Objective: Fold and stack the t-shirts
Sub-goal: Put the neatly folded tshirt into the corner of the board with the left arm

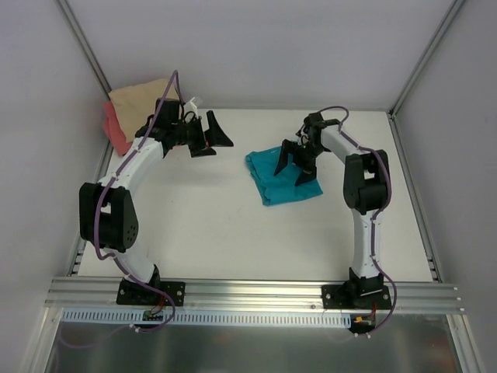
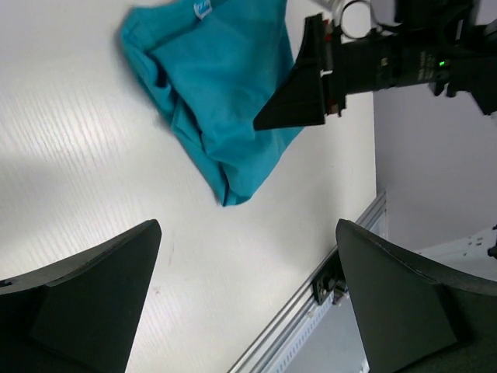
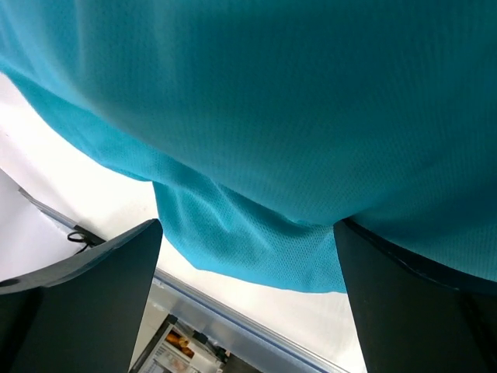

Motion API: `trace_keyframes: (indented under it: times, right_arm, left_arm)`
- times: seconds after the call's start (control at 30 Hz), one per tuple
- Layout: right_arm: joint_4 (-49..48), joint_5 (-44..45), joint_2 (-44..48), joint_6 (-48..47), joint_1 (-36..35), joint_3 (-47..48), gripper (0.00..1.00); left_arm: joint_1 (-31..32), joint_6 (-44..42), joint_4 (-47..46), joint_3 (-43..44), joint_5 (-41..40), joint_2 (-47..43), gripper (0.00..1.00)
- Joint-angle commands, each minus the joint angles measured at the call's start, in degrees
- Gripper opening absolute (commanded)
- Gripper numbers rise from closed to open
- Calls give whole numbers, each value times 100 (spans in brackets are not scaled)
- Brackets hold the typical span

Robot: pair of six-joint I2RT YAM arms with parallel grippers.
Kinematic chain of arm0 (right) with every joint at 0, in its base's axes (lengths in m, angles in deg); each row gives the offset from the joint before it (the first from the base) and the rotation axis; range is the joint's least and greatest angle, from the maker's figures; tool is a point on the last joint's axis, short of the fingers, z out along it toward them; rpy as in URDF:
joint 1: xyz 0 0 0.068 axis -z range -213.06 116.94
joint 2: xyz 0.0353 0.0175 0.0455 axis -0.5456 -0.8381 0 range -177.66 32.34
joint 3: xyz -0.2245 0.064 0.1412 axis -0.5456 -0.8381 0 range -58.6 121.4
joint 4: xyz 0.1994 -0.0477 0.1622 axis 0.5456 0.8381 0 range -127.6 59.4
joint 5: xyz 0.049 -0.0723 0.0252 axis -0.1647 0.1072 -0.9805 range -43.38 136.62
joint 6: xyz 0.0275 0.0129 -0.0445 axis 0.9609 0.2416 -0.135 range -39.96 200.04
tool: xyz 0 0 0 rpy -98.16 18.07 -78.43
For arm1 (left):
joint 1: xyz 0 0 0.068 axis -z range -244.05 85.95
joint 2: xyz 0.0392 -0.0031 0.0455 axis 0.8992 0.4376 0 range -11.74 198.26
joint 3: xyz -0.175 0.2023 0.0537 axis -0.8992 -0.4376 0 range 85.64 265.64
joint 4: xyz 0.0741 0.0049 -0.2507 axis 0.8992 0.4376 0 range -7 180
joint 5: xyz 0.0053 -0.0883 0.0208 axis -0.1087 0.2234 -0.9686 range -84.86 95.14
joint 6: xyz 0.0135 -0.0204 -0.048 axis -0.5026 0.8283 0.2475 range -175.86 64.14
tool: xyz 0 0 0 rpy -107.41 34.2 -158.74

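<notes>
- The teal t-shirt (image 1: 281, 175) lies folded in a rough, fairly flat square on the white table (image 1: 217, 233), right of centre and towards the far side.
- In the left wrist view its small white neck label (image 2: 202, 9) shows at the top edge of the cloth.
- The right gripper (image 1: 297, 167) stands over the teal t-shirt with its jaws spread wide, nothing pinched between them.
- In the right wrist view the teal cloth fills most of the picture, very close to the camera; whether the fingertips touch it I cannot tell.
- The left gripper (image 1: 212, 138) hangs above bare table left of centre, well apart from the teal shirt, its jaws also spread wide and holding nothing.
- The tan t-shirt (image 1: 144, 97) lies folded flat in the far left corner, against the wall.
- The coral-pink t-shirt (image 1: 116, 128) lies just beside the tan one, touching it on its near left side and partly under it.
</notes>
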Motion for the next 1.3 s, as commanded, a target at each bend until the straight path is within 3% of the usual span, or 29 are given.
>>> trace_keyframes:
  times: [0.0,0.17,0.4,0.63,0.8,0.97,1.27]
  right_arm:
    - [181,135,657,-287,-51,-52,100]
    - [672,89,1316,-383,-340,-78,99]
    - [928,362,2283,-533,-929,-1156,100]
    - [463,590,2031,-595,-1062,-1713,99]
    - [506,775,1485,-709,-1123,-1257,100]
    - [1051,1415,1010,-1034,-1351,-134,99]
    - [1482,3068,1255,-1315,-2001,256,99]
  left_arm:
    - [7,-45,-192,-373,391,-183,99]
    - [7,218,-622,-1031,462,-323,99]
    - [24,385,-930,-1340,584,-368,99]
    - [103,579,-1211,-1586,743,-183,99]
    - [156,693,-1282,-1613,717,-262,99]
    - [174,693,-1247,-1578,708,-323,99]
    - [174,702,-1326,-1490,725,-165,99]
